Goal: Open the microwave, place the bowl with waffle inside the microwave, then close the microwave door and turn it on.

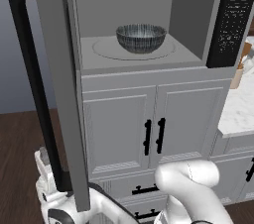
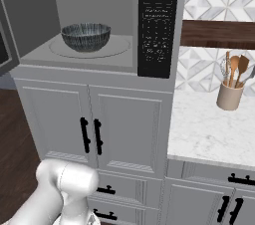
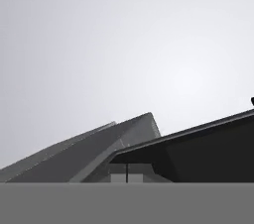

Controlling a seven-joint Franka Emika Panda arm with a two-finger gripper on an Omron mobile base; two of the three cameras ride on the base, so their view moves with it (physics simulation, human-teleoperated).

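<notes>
One bowl [image 1: 141,38] is parked on the turntable in the microwave [image 1: 193,64] (door [image 1: 59,94] swung wide), and the gripper's fingers are pressed together on nothing.

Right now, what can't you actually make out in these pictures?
- Waffle: the bowl's rim hides its inside in both base views.
- Button panel: labels too small to read.
- Microwave door: seen edge-on in the left base view, window hidden.
- Gripper: partly hidden behind the door.
</notes>
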